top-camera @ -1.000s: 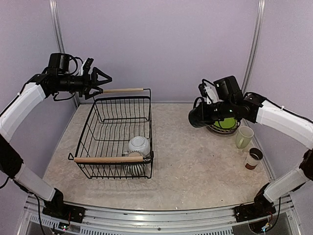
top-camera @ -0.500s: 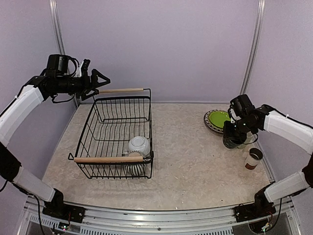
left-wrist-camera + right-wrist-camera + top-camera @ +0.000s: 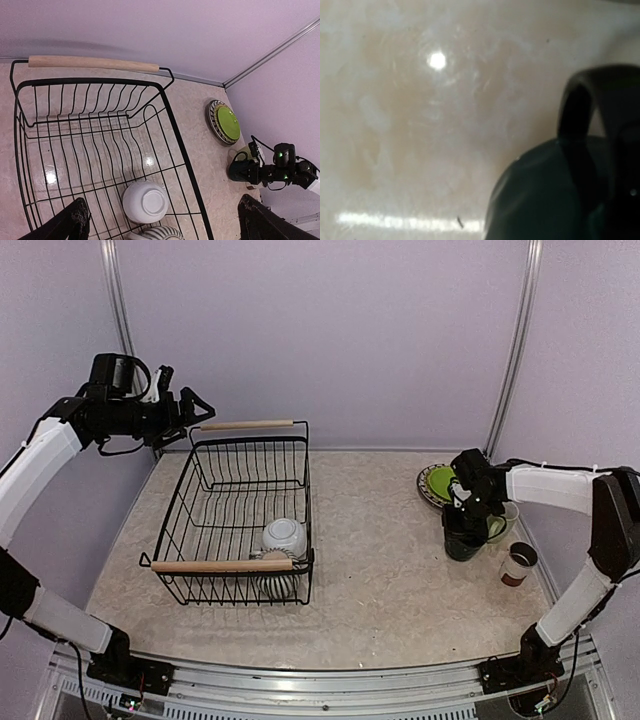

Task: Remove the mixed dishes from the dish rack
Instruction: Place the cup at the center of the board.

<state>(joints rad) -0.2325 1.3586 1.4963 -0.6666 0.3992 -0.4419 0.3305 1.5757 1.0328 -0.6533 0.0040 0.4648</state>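
The dish rack [image 3: 200, 502] stands left of centre. It holds an upturned white bowl [image 3: 284, 536] and a striped mug [image 3: 276, 585] at its near end. Both show in the left wrist view, the bowl [image 3: 145, 201] and the mug [image 3: 156, 234]. My left gripper [image 3: 197, 408] is open and empty, high over the rack's far handle [image 3: 252, 424]. My right gripper [image 3: 464, 510] is shut on the dark teal mug [image 3: 459, 538], which is low at the table. That mug [image 3: 555, 195] shows at the lower right of the right wrist view. The lime-green plate [image 3: 441, 481] lies on the striped plate [image 3: 426, 487].
A pale green mug [image 3: 498, 524] stands just right of the dark mug, partly hidden by my right wrist. A small white cup [image 3: 518, 563] stands near the right edge. Purple walls close in the back and sides. The rack's near handle [image 3: 222, 565] faces me.
My right arm has carried the dark teal mug from mid-air down to the table beside the pale green mug. My left gripper has drifted slightly left and stays open.
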